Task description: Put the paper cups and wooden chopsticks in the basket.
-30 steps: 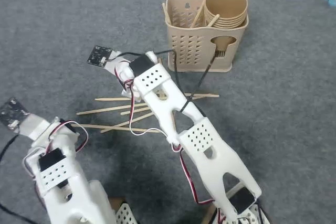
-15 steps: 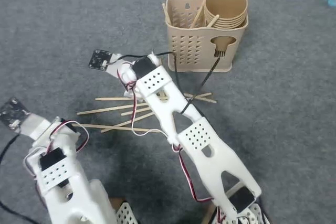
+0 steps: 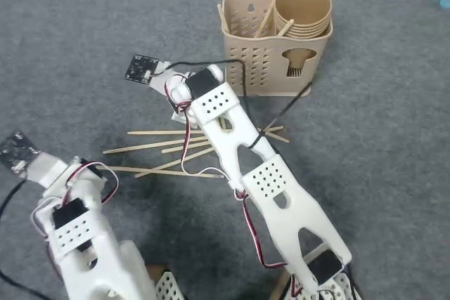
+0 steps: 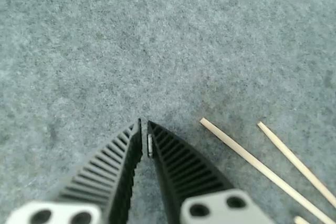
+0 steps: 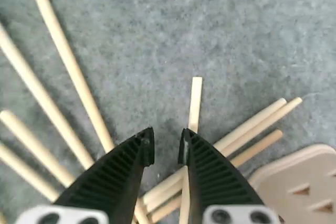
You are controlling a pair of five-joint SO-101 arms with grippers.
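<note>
The right gripper, fingers slightly apart over the loose chopsticks, has crept farther toward the basket, seemingly gripping nothing, while the left gripper sits pinched together, empty.

I read soft, even overhead light across the grey carpet in the high view, dimming toward 6 o'clock between the arms. The basket casts a faint shadow at its base. In the right wrist view, the right gripper darkens the carpet beneath its tips, and the chopsticks drop thin, soft shadows.
</note>
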